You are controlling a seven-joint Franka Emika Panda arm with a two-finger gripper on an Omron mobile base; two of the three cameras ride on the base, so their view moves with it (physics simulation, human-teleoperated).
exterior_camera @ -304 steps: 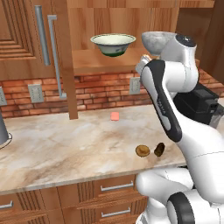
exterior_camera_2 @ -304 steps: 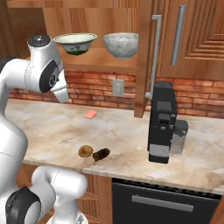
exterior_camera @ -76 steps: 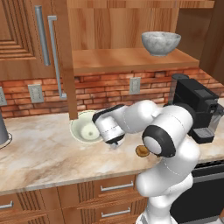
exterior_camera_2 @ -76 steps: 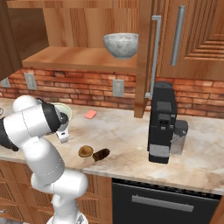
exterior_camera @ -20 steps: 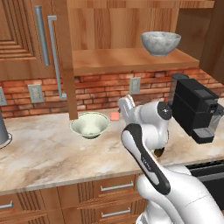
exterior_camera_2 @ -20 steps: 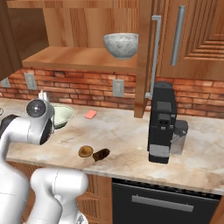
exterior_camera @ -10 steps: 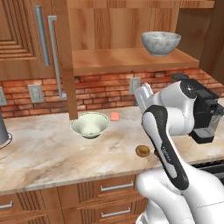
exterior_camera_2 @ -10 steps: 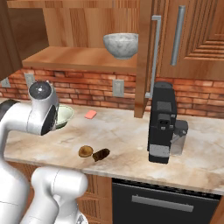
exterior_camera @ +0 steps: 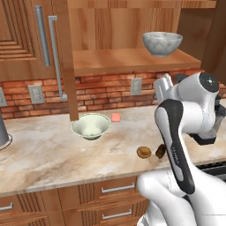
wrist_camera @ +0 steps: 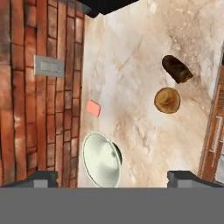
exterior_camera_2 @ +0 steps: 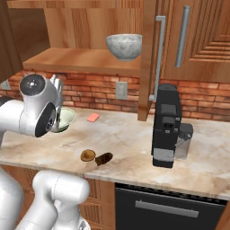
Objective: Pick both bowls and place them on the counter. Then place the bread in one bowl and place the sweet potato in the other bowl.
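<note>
The cream-white bowl (exterior_camera: 91, 126) stands upright on the marbled counter (exterior_camera: 44, 154) below the shelf's left end; it also appears as the bowl (exterior_camera_2: 65, 117) and the bowl (wrist_camera: 101, 159). On the wooden shelf rests the grey stone-look bowl (exterior_camera: 162, 43), also seen as the grey bowl (exterior_camera_2: 124, 46). Near the counter's front edge the round tan bread (exterior_camera: 143, 152) lies just left of the dark sweet potato (exterior_camera: 160, 151). My gripper (exterior_camera: 162, 84) is raised above the counter, right of the cream bowl and apart from it. It is open, with nothing between the fingertips (wrist_camera: 43, 177).
A small pink square (exterior_camera: 115, 117) lies by the brick wall to the right of the cream bowl. A black coffee machine (exterior_camera_2: 165, 126) stands on the counter to the right. A wall outlet (wrist_camera: 49, 66) sits in the brick backsplash. A wooden post (exterior_camera: 70, 79) drops beside the cream bowl.
The arm has swung up and to the right, away from the cream bowl. That bowl stays on the counter; bread and sweet potato have not moved.
</note>
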